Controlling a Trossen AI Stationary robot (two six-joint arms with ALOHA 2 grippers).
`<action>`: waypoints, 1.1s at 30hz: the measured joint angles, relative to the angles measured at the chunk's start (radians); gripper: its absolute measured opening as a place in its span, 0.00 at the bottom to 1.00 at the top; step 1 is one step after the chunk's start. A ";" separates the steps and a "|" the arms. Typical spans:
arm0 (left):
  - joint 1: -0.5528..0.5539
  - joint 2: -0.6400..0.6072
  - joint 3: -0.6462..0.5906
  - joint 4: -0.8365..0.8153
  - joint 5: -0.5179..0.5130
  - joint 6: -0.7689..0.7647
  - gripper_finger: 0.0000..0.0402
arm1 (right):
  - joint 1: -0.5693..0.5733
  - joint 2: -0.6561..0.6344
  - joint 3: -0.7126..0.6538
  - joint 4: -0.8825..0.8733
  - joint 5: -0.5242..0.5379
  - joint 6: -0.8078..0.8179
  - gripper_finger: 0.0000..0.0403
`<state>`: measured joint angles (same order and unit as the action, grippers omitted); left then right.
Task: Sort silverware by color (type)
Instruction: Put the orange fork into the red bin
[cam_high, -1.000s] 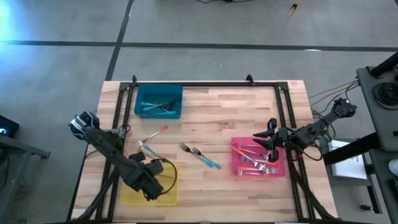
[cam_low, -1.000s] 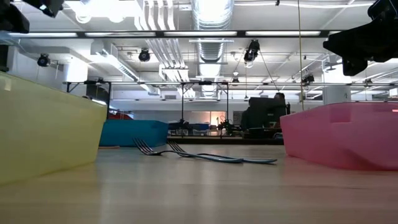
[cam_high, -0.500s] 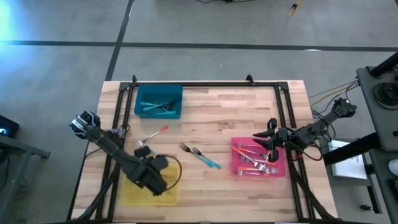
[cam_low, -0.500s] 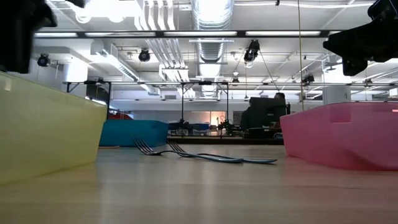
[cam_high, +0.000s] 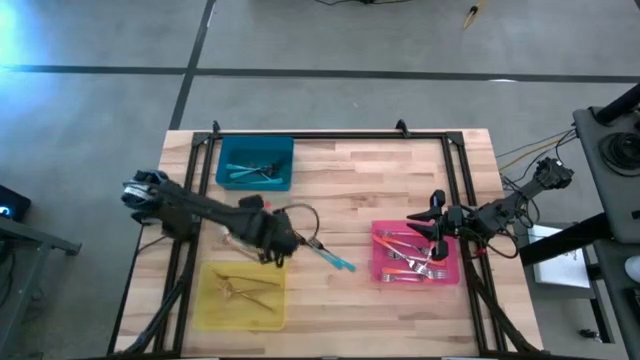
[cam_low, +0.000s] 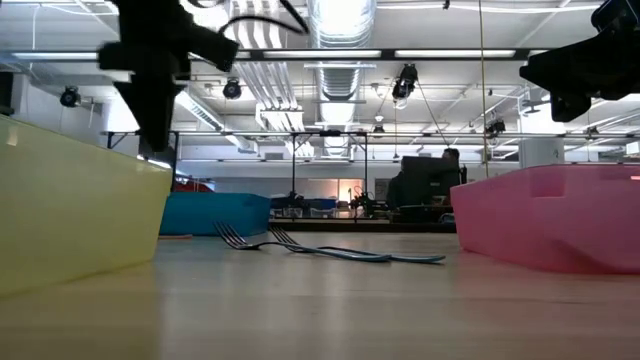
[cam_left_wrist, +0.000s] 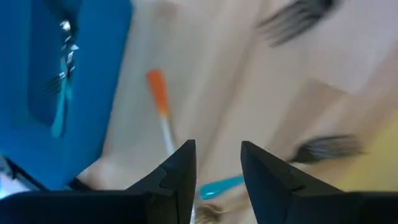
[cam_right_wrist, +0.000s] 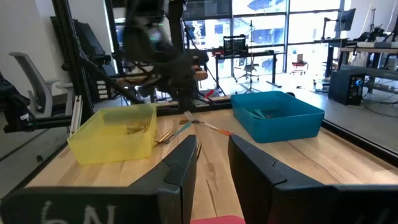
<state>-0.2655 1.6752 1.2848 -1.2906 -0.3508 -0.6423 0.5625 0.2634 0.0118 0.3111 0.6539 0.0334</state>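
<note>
You've got the L gripper (cam_high: 283, 243) over mid-table, just above the yellow tray (cam_high: 212, 310), fingers apart w/ a narrow gap and nothing between them. Gold forks (cam_high: 243, 289) lie in that tray. Teal forks (cam_high: 252, 171) sit in the teal tray (cam_high: 226, 150). An orange-handled fork (cam_left_wrist: 160, 112) and teal-handled forks (cam_high: 331, 255) lie loose on the table (cam_high: 380, 170). Orange-handled forks (cam_high: 412, 260) fill the pink tray (cam_high: 378, 268). Your R gripper (cam_high: 430, 226) waits over the pink tray's upper edge, fingers narrowly parted, empty.
</note>
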 joint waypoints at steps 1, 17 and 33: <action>0.025 0.000 -0.005 -0.006 0.000 0.005 0.27 | 0.000 0.000 0.000 0.000 0.000 0.000 0.21; 0.220 -0.011 -0.350 0.098 0.209 0.150 0.27 | 0.000 0.000 0.000 0.000 0.000 0.000 0.21; 0.281 -0.021 -0.460 0.269 0.167 0.195 0.27 | 0.000 0.000 0.000 0.000 0.000 0.000 0.21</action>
<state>0.0154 1.6543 0.8250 -1.0216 -0.1841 -0.4471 0.5623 0.2631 0.0118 0.3111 0.6538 0.0334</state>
